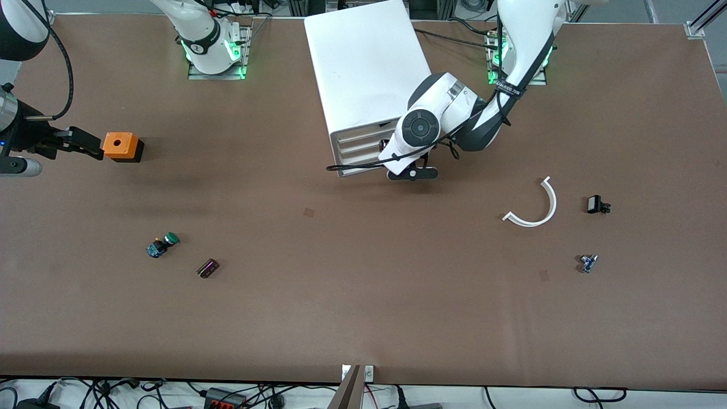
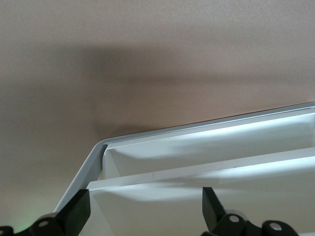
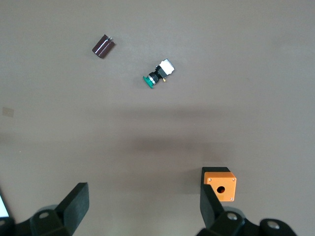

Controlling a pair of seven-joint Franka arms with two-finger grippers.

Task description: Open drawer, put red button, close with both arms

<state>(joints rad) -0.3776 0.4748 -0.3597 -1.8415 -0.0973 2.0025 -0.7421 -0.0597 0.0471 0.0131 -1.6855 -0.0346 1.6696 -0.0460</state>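
My left gripper (image 1: 413, 172) is at the front of the white cabinet (image 1: 366, 68), which stands by the desk edge where both arm bases are, btw. the two bases. In the left wrist view this gripper (image 2: 145, 206) is released: black fingers (image 2: 76, 212) wide apart, nothing in them, with the cabinet's (image 2: 206, 147) stacked drawer fronts just under them. Can't tell if a finger touches a drawer.

My right gripper (image 1: 93, 149) hangs over the desk edge at the right arm's end, also released and empty; in the right wrist view the gripper (image 3: 145, 201) shows fingers spread. An orange box (image 1: 122, 146) (image 3: 220, 183) with a round hole on top sits just beside it on the table (image 1: 363, 318).

Red button: can't tell where it is in any view.

Nearer the front camera at the right arm's end: green button (image 1: 163, 244) (image 3: 157, 74) on its side, a small dark block (image 1: 208, 268) (image 3: 103, 45) near it.

Toward the left arm's end: a white curved strip (image 1: 537, 207), a black clip (image 1: 596, 204) beside it, and nearer the front edge a small blue part (image 1: 587, 263), too small to identify.
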